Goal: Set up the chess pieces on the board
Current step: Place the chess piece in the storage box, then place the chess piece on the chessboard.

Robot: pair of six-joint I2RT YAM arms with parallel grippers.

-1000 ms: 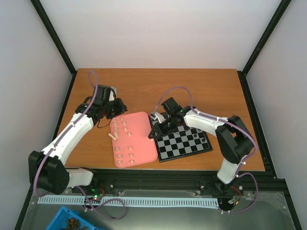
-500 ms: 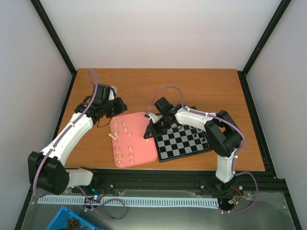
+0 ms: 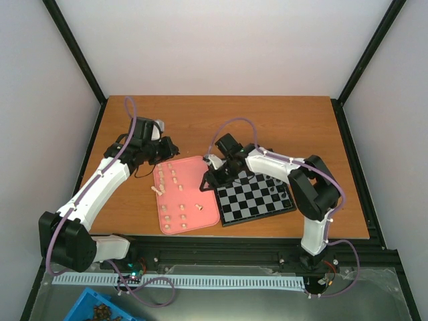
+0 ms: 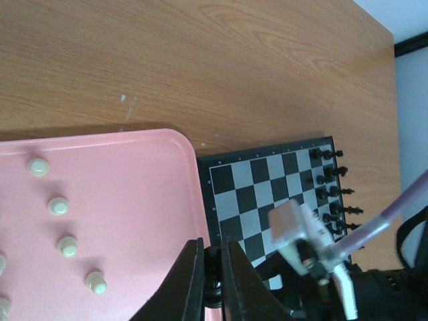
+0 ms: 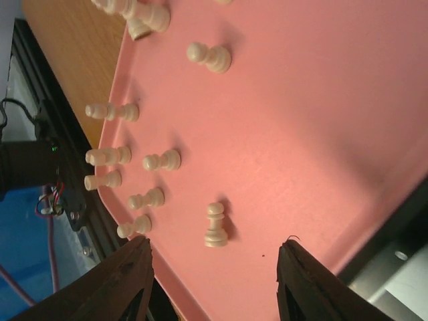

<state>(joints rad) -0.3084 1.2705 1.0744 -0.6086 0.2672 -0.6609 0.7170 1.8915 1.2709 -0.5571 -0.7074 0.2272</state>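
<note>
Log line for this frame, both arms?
right gripper: open over cream pawn on pink tray | left gripper: fingers near-closed, grasp unclear | board: black pieces along one edge

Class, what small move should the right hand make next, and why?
Probably lower the open right hand onto the cream pawn on the pink tray and close: that pawn sits framed between its fingers, and the board shows no cream pieces.
</note>
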